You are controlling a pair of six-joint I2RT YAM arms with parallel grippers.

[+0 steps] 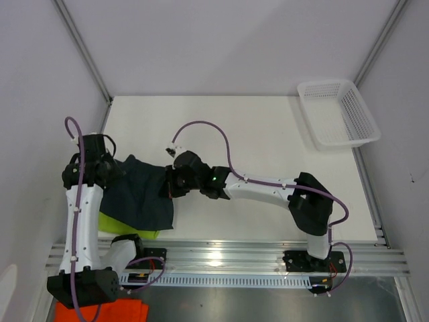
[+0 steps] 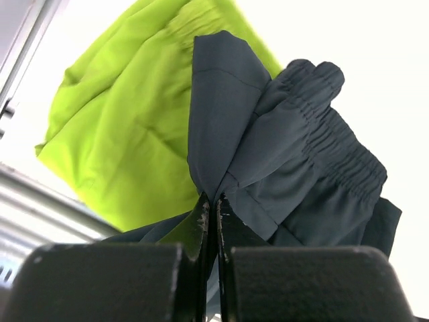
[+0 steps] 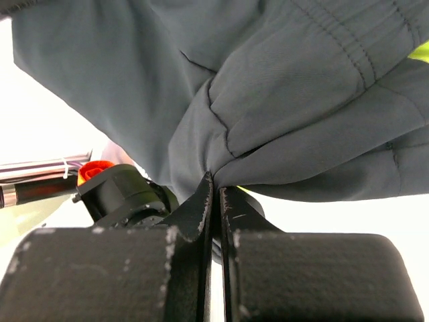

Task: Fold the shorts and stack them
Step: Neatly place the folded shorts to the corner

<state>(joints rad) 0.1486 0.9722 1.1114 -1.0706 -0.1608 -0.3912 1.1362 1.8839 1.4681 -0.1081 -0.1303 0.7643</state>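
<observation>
The dark navy-charcoal shorts (image 1: pixel 142 194) hang between both grippers at the table's left, draped over the lime green shorts (image 1: pixel 127 227), of which only a front strip shows. My left gripper (image 1: pixel 115 166) is shut on a bunched corner of the dark shorts (image 2: pixel 234 134); the green shorts (image 2: pixel 127 127) lie behind and below. My right gripper (image 1: pixel 169 182) is shut on the dark shorts' (image 3: pixel 268 100) right edge, with a sliver of the green shorts (image 3: pixel 421 51) at far right.
A white mesh basket (image 1: pixel 338 113) stands at the back right corner. An orange cloth (image 1: pixel 100 312) lies off the table by the left arm's base. Grey walls bound the table on three sides, and a metal rail (image 1: pixel 268 255) runs along the front.
</observation>
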